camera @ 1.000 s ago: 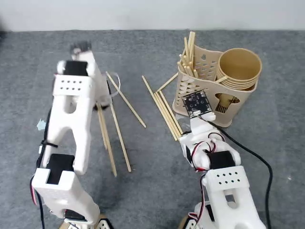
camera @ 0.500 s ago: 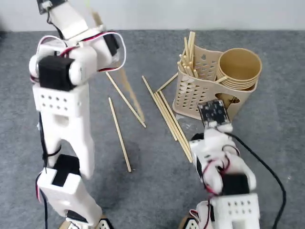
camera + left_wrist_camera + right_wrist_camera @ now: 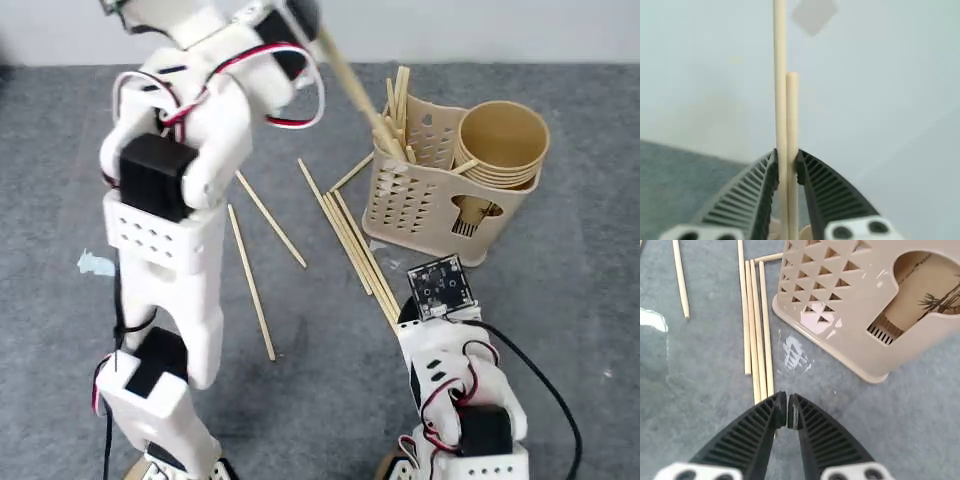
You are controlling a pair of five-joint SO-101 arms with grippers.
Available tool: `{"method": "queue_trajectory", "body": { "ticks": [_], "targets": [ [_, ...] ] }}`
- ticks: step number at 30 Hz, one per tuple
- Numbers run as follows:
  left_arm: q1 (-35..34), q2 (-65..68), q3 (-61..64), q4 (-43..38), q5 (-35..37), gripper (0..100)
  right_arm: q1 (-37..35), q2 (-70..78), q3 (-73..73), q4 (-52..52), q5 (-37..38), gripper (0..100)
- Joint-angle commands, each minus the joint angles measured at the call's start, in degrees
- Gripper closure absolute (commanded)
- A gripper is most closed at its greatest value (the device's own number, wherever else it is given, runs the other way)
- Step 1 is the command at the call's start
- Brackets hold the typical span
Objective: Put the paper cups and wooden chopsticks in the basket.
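Steer the two chopsticks (image 3: 352, 82), clenched in left jaws at upper centre, tips-first into basket (image 3: 410, 205) at upper right; release once seated. Leave right jaws, closed on nothing, below basket.

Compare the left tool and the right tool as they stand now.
The left tool is shut on two chopsticks; the right tool is shut on nothing. The left tool is held high, its chopsticks slanting toward the basket; the right tool points down at the grey mat, next to loose chopsticks lying beside the basket. Both are black with ribbed inner faces.
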Motion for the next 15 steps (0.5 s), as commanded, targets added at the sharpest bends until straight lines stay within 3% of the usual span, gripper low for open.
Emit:
{"method": "queue_trajectory", "body": {
  "ticks": [1,7,15],
  "targets": [
    [2.81,1.58,1.10,-10.02,0.18,99,0.13,-2.24,0.35,-1.36,0.62,97.3],
    [5.19,10.99,4.18,-27.16,-4.13,99,-3.65,-3.56,2.11,-0.92,0.70,97.3],
    [6.77,18.02,4.09,-29.71,-10.29,99,-4.09,-4.35,2.64,-0.92,0.79,97.3]
  ]
}}
